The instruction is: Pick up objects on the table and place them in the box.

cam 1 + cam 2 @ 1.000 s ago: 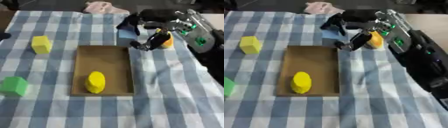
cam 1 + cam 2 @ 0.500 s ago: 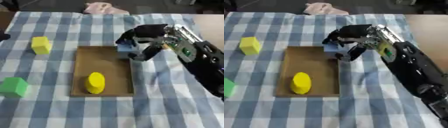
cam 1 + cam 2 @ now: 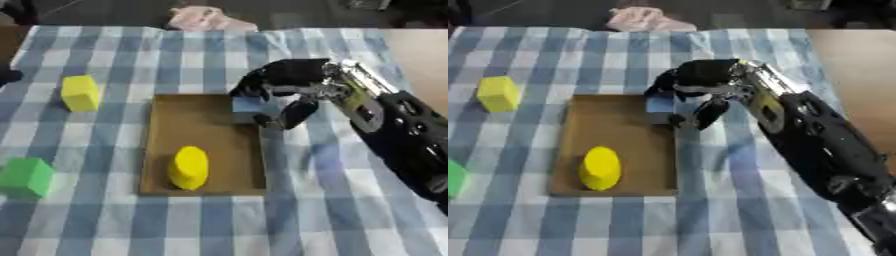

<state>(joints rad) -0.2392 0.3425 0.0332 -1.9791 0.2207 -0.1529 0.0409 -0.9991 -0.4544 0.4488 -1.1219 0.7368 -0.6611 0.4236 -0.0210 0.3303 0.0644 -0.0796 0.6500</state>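
Left eye view: yellow block (image 3: 80, 92) and green block (image 3: 26, 176) sit near the table's left edge; right hand (image 3: 284, 87) clutches a blue block (image 3: 248, 104) over the box's (image 3: 205, 144) far right corner.

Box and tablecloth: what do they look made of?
Box: likely cardboard; flat matte brown, thin straight walls, no gloss. Tablecloth: looks like woven fabric; blue-and-white check, matte, lying soft on the table, though no clear weave shows.
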